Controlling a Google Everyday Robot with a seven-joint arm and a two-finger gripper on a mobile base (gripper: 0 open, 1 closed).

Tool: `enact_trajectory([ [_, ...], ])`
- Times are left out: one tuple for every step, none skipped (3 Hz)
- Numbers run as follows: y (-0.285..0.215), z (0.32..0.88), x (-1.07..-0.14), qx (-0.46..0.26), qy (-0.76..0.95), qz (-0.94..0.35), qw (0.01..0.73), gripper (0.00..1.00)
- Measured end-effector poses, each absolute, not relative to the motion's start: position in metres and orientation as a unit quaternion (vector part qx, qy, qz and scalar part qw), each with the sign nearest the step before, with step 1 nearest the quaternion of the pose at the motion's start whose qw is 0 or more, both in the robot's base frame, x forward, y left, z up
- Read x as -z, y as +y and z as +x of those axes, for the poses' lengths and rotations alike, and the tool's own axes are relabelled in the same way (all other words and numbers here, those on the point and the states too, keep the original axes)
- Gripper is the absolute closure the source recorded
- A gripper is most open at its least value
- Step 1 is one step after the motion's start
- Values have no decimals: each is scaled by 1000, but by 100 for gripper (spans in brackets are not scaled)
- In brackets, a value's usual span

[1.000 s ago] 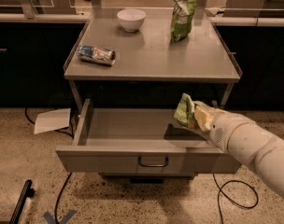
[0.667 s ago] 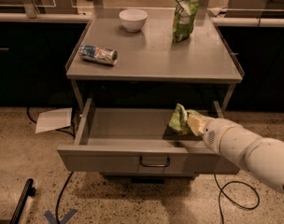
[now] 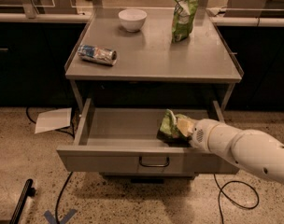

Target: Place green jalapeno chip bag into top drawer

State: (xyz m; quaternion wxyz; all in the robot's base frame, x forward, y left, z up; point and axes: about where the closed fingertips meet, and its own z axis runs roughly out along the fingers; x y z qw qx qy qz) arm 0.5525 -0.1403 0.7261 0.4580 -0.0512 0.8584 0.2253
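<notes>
Your pincer [image 3: 183, 126] sits inside the open drawer [image 3: 114, 152], at its right end and near the front, and it is opening to release the chip bag [image 3: 168, 125]. The bag stands crumpled and roughly upright at the pincer's tip. Its lower edge is down at the drawer floor, with a dark shadow under it, though you cannot tell whether it actually rests there. Your white arm [image 3: 247, 149] comes in from the lower right and crosses the drawer's right front corner. The drawer is pulled well out from under the worktop [image 3: 146, 59]. Its flat grey front faces you with the dark handle [image 3: 154, 163] at the centre, and the left and middle of its floor show bare. On the worktop, a white bowl [image 3: 132, 19] stands at the back, left of centre. A tall bag [image 3: 184, 12], green with white lettering, stands upright at the back right, well apart from the bowl. A blue-silver can [image 3: 97, 54] lies on its side near the left edge. On the speckled floor to the left of the drawer lies a sheet of paper [image 3: 53, 120], and a dark cable [image 3: 233, 196] loops on the floor under your arm.
</notes>
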Motion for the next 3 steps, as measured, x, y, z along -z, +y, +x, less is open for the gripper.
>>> enact_trajectory([
  [-140, 552, -726, -225, 858, -51, 458, 58],
  [-140, 552, -726, -225, 858, -51, 458, 35],
  [-140, 552, -726, -225, 858, -51, 458, 12],
])
